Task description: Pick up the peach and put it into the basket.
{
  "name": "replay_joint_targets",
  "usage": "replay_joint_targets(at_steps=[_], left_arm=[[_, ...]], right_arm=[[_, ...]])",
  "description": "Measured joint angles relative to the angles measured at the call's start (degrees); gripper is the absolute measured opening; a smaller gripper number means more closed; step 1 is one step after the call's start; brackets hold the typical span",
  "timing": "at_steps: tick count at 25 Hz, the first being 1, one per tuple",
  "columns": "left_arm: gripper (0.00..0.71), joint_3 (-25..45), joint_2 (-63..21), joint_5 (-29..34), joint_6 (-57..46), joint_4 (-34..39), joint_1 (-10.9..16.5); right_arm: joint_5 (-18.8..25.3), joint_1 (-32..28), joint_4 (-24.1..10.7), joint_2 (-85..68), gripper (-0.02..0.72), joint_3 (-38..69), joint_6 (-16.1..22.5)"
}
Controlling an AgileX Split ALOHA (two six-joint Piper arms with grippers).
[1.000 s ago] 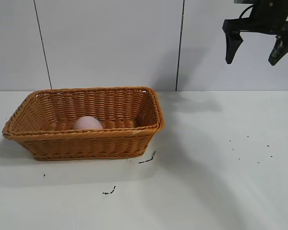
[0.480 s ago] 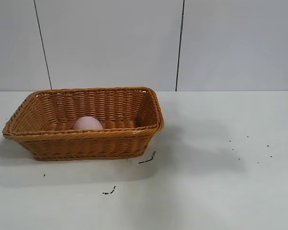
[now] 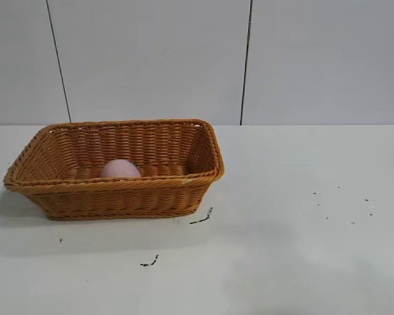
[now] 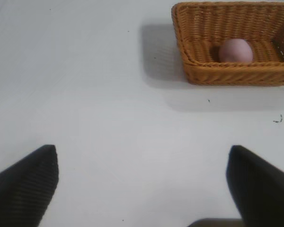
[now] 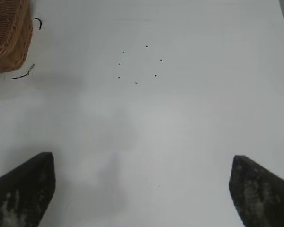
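The pale-pink peach (image 3: 119,168) lies inside the orange-brown wicker basket (image 3: 118,197) at the left of the white table. Both also show in the left wrist view, the peach (image 4: 235,50) in the basket (image 4: 236,75). Neither gripper shows in the exterior view. My left gripper (image 4: 142,156) is open and empty, high above bare table well away from the basket. My right gripper (image 5: 142,163) is open and empty above bare table to the right of the basket, whose corner (image 5: 9,42) shows in the right wrist view.
Small black marks (image 3: 201,218) lie on the table just in front of the basket. A cluster of dark specks (image 3: 341,205) dots the table at the right. A grey panelled wall stands behind.
One second ago my right gripper hung open at the exterior view's upper right. It has since left that view. The peach and basket have not moved.
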Motion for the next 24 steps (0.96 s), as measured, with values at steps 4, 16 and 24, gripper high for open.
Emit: replay_joint_targets(at_steps=[4,16,24], left_arm=[[0.693,0.0,0.0,0.0,0.0,0.0,0.0],[0.693,0.0,0.0,0.0,0.0,0.0,0.0],[0.693,0.0,0.0,0.0,0.0,0.0,0.0]], right_arm=[[0.0,0.0,-0.3,-4.6,0.696,0.0,0.0],[0.0,0.0,0.0,-7.2,0.696,0.0,0.0],[0.0,0.0,0.0,-7.2,0.696,0.0,0.0]])
